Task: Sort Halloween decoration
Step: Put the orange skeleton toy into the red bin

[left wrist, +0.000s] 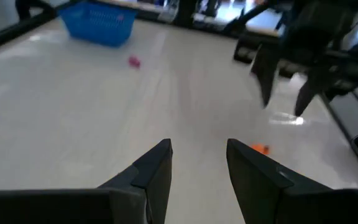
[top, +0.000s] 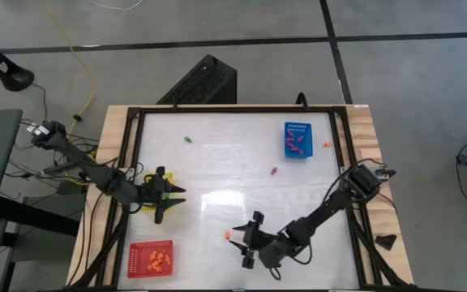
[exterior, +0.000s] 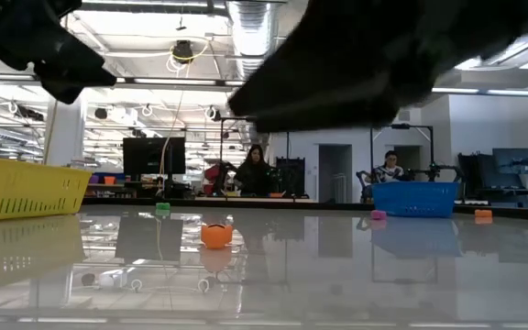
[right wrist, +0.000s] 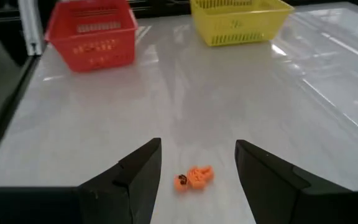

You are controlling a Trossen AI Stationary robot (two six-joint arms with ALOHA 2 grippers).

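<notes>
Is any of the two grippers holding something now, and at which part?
Nothing is held. The right gripper is open with an orange piece lying on the table between its fingers; the left gripper is open and empty.

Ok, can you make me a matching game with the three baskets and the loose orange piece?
Things:
1. red tray
2. blue tray
3. yellow tray
4. orange piece

Places or states:
A. between the open fingers of the right gripper
B. holds orange pieces
C. under the left gripper
D. holds purple pieces

Pairs: 1-B, 2-D, 3-C, 4-A
</notes>
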